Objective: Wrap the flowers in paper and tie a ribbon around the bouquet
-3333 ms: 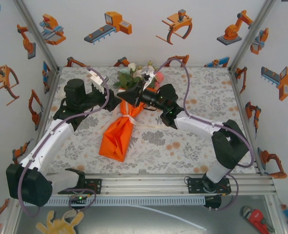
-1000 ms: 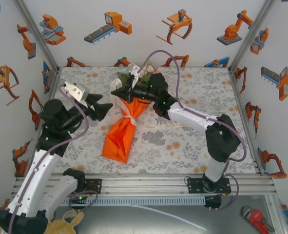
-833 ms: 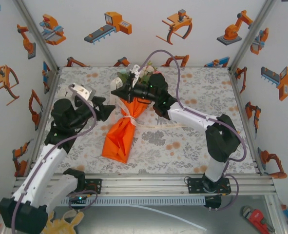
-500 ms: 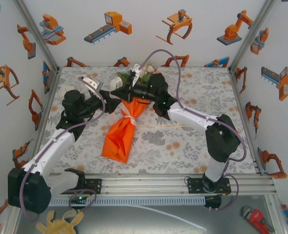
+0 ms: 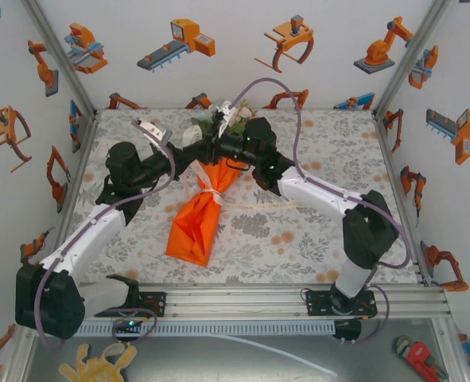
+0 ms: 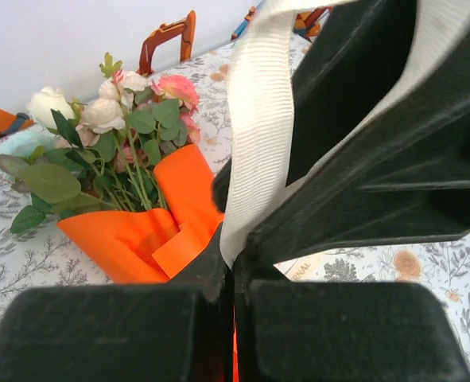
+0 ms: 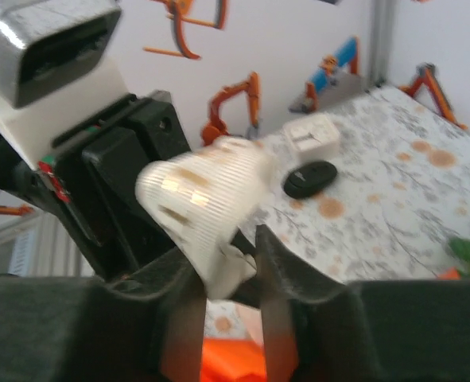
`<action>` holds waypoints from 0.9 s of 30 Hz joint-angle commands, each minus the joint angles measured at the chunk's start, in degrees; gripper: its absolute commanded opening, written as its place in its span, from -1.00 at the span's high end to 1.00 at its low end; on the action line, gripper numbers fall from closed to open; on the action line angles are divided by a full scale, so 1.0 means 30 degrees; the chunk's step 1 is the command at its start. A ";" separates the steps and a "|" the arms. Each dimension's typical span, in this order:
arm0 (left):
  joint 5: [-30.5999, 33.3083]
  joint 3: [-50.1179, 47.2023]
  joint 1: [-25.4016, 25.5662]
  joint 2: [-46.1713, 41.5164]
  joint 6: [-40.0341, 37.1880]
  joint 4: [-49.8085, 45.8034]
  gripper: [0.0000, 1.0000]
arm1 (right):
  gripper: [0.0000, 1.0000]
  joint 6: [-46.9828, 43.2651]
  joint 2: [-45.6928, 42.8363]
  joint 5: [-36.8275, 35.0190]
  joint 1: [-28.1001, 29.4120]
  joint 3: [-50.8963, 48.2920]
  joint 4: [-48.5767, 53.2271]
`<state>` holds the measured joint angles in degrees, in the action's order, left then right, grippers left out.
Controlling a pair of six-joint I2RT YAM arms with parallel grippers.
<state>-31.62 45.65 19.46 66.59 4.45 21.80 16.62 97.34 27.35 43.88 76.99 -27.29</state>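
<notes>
- Left gripper (image 6: pixel 233 270): closed on the ribbon (image 6: pixel 254 143).
- Right gripper (image 7: pixel 228 259): narrowly parted, ribbon loop between its fingers.
- Bouquet (image 5: pixel 196 223): lying on the bench (image 5: pixel 314 239), ribbon around its waist.

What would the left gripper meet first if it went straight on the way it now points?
Most likely the right gripper, right in front of the left gripper, which is shut on the ribbon. Depth is unclear, though.

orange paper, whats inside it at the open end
Inside the paper sit the flowers: pink and white blooms, green leaves and thin stems running down into it. The lower part of the stems is covered by the paper.
</notes>
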 commanded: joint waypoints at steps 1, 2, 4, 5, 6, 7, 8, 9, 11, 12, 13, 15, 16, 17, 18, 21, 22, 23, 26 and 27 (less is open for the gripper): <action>-0.0323 0.0897 0.0045 -0.0004 0.0034 0.0436 1.00 | 0.14 -0.0887 -0.2514 -0.3554 0.0197 -0.0007 0.5786; -0.0323 0.0937 0.0041 0.0009 -0.0041 0.0310 1.00 | 0.09 -0.1187 -0.3264 -0.4327 0.0142 -0.0248 0.7112; -0.0136 0.1040 0.0067 -0.0035 -0.0045 0.0190 1.00 | 0.04 -0.0792 -0.4892 -0.5391 -0.0148 -0.1369 0.8142; 0.0047 0.1139 0.0054 -0.0034 0.0010 0.0166 1.00 | 0.02 -0.0075 -0.5875 -0.5642 -0.0524 -0.2222 0.8162; 0.0139 0.1291 0.0045 0.0017 0.0073 0.0149 1.00 | 0.01 0.0910 -0.6791 -0.5899 -0.1070 -0.3042 0.8248; 0.0124 0.1454 0.0019 0.0099 0.0110 0.0101 1.00 | 0.01 0.1924 -0.7498 -0.6385 -0.1653 -0.3617 0.8819; 0.0018 0.1679 0.0044 0.0226 0.0124 -0.0036 1.00 | 0.01 0.3004 -0.8166 -0.7158 -0.2503 -0.3972 1.0093; -0.0090 0.1869 0.0023 0.0349 0.0125 -0.0185 1.00 | 0.01 0.4163 -0.8714 -0.8208 -0.3497 -0.4211 1.1775; -0.0157 0.2002 0.0030 0.0426 0.0215 -0.0257 1.00 | 0.07 0.6548 -0.9407 -1.0039 -0.5711 -0.4663 1.5319; -0.0133 0.1958 0.0050 0.0422 0.0243 -0.0188 1.00 | 0.09 0.7278 -0.9649 -1.0628 -0.7027 -0.5039 1.6637; -0.0107 0.1894 0.0037 0.0389 0.0275 -0.0058 1.00 | 0.09 0.7417 -0.9789 -1.0971 -0.8025 -0.5511 1.7424; -0.0199 0.1749 0.0073 0.0264 0.0278 0.0060 1.00 | 0.09 0.8079 -0.9950 -1.2465 -0.9992 -0.6403 1.8740; -0.0281 0.1719 0.0053 0.0236 0.0248 0.0029 1.00 | 0.07 0.8371 -0.9843 -1.3198 -1.0661 -0.6641 1.9246; -0.0373 0.1718 0.0065 0.0168 0.0161 -0.0084 1.00 | 0.07 0.8519 -0.9655 -1.3618 -1.1436 -0.6814 1.9660; -0.0410 0.1718 0.0056 0.0119 0.0090 -0.0259 1.00 | 0.06 0.8480 -0.9406 -1.3783 -1.2086 -0.6951 1.9934; -0.0253 0.1588 0.0065 0.0041 -0.0199 -0.0644 1.00 | 0.00 0.8244 -0.8576 -1.4113 -1.3428 -0.7147 2.0248; -0.0199 0.1531 0.0065 0.0014 -0.0251 -0.0777 1.00 | -0.02 0.8229 -0.8275 -1.4070 -1.3764 -0.7152 2.0348; -0.0090 0.1467 0.0063 -0.0023 -0.0306 -0.0792 1.00 | -0.05 0.8206 -0.7949 -1.3976 -1.4133 -0.7186 2.0427; 0.0168 0.1284 0.0070 -0.0161 -0.0310 -0.0784 1.00 | -0.18 0.7875 -0.6946 -1.3750 -1.4977 -0.7294 2.0484; 0.0226 0.1263 0.0063 -0.0197 -0.0311 -0.0833 1.00 | -0.23 0.7698 -0.6674 -1.3775 -1.5209 -0.7324 2.0559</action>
<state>-31.09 49.65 19.46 67.64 4.23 18.79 39.66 75.46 -12.14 -0.16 55.37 31.99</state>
